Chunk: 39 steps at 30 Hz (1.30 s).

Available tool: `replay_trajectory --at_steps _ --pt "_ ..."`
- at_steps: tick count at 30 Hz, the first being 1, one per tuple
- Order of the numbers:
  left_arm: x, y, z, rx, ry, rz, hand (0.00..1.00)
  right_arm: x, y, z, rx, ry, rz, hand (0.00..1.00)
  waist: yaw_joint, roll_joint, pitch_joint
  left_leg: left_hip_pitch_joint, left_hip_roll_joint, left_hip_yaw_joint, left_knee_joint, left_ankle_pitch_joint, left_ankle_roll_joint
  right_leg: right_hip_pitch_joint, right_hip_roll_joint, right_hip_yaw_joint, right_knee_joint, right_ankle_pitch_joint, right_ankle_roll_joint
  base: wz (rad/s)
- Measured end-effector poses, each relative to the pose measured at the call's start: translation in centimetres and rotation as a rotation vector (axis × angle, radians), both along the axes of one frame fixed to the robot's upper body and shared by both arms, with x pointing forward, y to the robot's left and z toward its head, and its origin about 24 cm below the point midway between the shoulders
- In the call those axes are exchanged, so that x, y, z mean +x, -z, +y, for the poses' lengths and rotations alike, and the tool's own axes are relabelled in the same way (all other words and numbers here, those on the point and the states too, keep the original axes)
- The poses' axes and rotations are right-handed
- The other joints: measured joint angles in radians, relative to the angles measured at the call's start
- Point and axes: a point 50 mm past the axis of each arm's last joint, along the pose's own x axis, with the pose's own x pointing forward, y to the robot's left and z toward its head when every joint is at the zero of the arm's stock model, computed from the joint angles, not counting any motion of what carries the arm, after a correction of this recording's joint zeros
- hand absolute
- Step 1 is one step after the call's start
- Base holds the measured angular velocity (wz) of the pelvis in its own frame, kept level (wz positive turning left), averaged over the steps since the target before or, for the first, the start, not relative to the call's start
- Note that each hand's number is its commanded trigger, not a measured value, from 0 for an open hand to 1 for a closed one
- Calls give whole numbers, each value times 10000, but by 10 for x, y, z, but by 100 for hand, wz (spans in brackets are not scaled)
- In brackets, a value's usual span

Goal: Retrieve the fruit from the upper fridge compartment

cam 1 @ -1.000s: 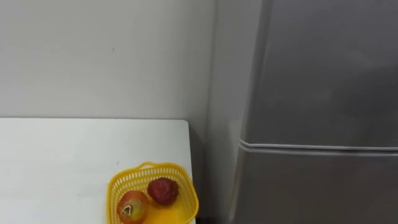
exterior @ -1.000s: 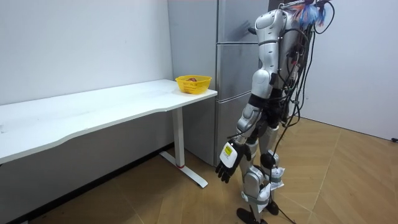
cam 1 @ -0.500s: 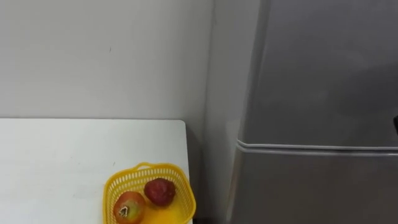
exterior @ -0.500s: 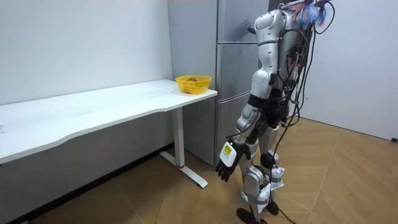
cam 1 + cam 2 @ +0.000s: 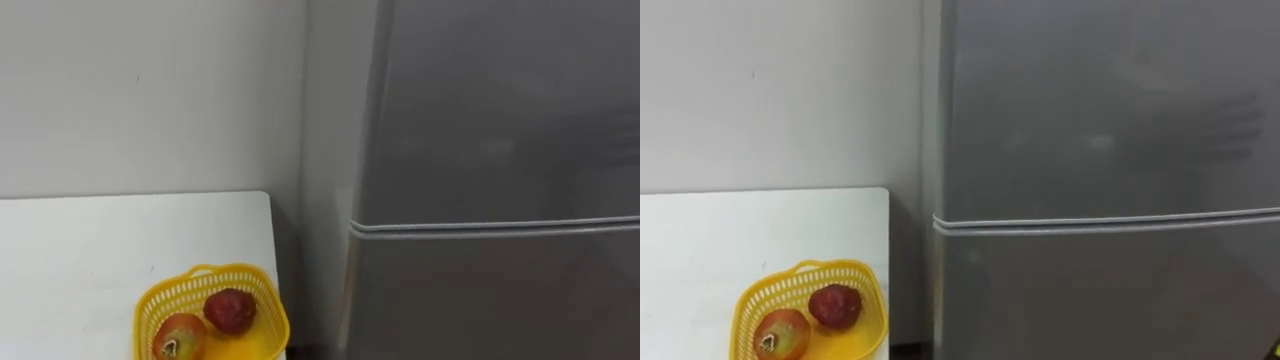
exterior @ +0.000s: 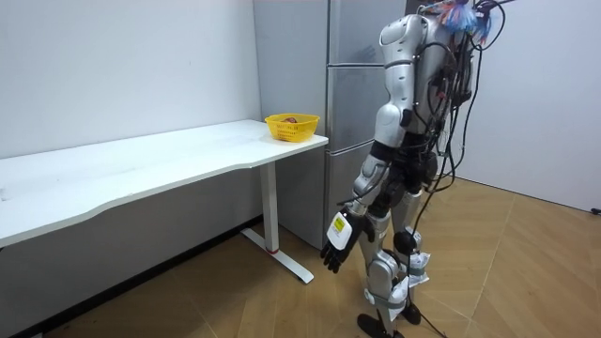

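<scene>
Two fruits (image 5: 231, 310) fill the basket (image 5: 175, 287); left hand (image 6: 336, 246) hangs (fingers (image 6: 329, 262) loose) beside closed fridge (image 5: 480, 150).

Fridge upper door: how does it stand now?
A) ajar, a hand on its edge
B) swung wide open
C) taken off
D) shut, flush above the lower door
D: the upper door sits flush with the lower door, only a thin closed seam between them.

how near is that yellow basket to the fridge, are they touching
Apart. The left eye view shows the yellow basket sitting on the white table by its edge, with a dark gap between that edge and the fridge.
</scene>
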Motion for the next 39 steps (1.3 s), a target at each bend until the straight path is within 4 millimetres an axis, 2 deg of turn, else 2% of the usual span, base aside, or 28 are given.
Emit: replay_trajectory --at_steps 3,7,10,14,17,19,20,22,25,29,34,37,39 --pt "-1 0 1 154 -62 78 0 -10 24 -11 932 817 739 0 -171 139 -22 10 -2 -48 2 0 0 28 -2 -9 -10 0 0 0" --pt "14 -1 2 271 7 -342 0 -23 60 -24 1925 2012 2124 0 -239 359 44 4 -7 -31 12 1 -1 25 -5 1 -2 -7 1 0" --pt "27 -3 2 347 126 -768 0 -32 87 -28 2548 2670 3294 0 -225 368 55 6 -5 -38 8 14 -15 -50 1 29 16 -37 -21 0" --pt "32 -4 -1 315 137 -1025 0 -52 113 -29 3051 3479 4622 0 -113 302 50 16 -9 17 15 15 -16 -60 10 69 10 -68 -12 -1" --pt "29 -3 -1 363 72 -881 0 -69 147 -21 3490 3627 6260 0 -97 210 43 9 -8 -13 14 14 -16 -43 5 69 -9 -72 -8 0" --pt "31 -2 -4 325 85 -899 0 -83 178 -9 4160 3631 7661 0 -89 183 32 6 -13 -28 11 13 -14 -19 2 78 2 -66 -4 0" --pt "30 -2 -4 309 112 -861 0 -86 186 -5 4267 3540 8053 0 -86 185 31 14 -15 -28 11 13 -14 -7 2 79 2 -65 -1 0" --pt "27 -1 -7 233 168 -661 0 -100 210 8 4811 3097 9342 0 -82 237 44 56 -22 -20 13 12 -13 59 -2 88 -12 -63 2 0" --pt "26 0 -10 109 146 -609 0 -120 233 18 5295 2789 10666 0 -77 359 84 266 -30 -50 -66 5 -10 182 3 112 -67 -103 24 0" --pt "26 0 -11 -41 149 -559 0 -143 253 29 5830 2268 12137 0 -60 446 88 357 -26 -59 -186 3 -10 211 15 117 -85 -139 23 0" --pt "20 3 -17 -179 -185 -314 0 -184 275 43 6064 914 14829 0 107 473 83 378 -40 -87 -132 4 -10 332 -14 49 -31 -140 20 1" --pt "12 4 -19 -317 -271 86 0 -199 281 53 6277 -56 15935 0 150 467 94 555 -40 -89 -143 4 -10 491 -11 35 -185 -143 19 0" --pt "10 4 -19 -388 -258 330 0 -202 283 56 6033 -770 16517 0 215 470 100 650 -40 -90 -183 4 -11 540 -4 70 -162 -178 24 0"
